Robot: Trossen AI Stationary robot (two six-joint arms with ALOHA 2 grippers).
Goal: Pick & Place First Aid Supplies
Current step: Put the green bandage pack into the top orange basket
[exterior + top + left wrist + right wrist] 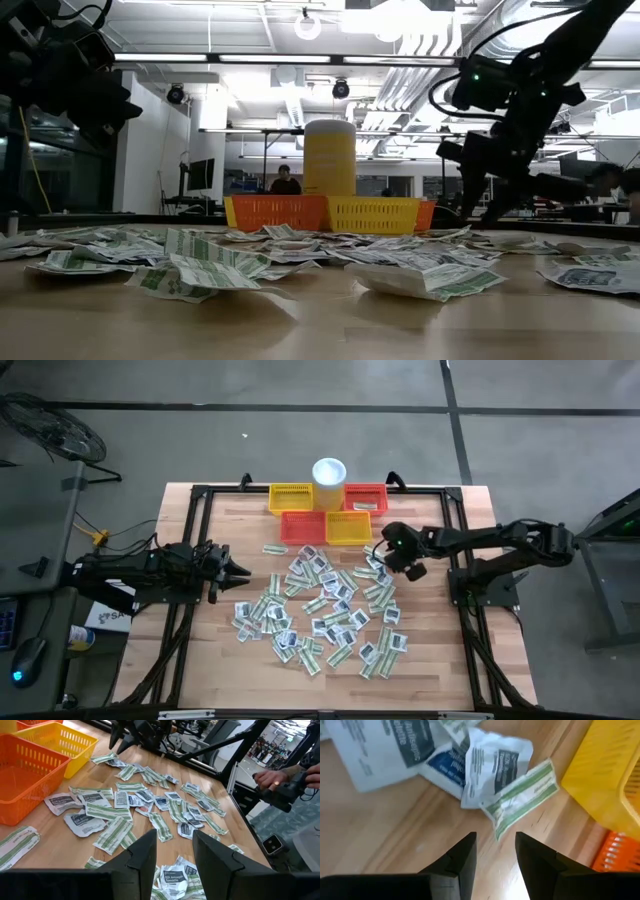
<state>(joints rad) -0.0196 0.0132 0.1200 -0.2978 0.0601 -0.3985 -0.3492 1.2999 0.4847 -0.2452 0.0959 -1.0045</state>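
Several small flat sachets (320, 610), white, grey and green-striped, lie scattered flat on the wooden table; they also show in the low view (300, 255). My left gripper (240, 572) is open and empty, above the table at the pile's left side (172, 855). My right gripper (383, 556) is open and empty, above the pile's far right part, close to the near yellow basket. In the right wrist view its fingers (495, 852) stand just short of a green-striped sachet (522, 797) that lies partly on white sachets (492, 762).
Four mesh baskets stand at the table's far edge: yellow (291, 497), red-orange (366, 496), red-orange (303, 526), yellow (348, 527). A large yellow canister with a white lid (329, 471) stands behind them. A black frame (200, 495) runs around the table. A person's hands (275, 780) hold a dark device beyond the right edge.
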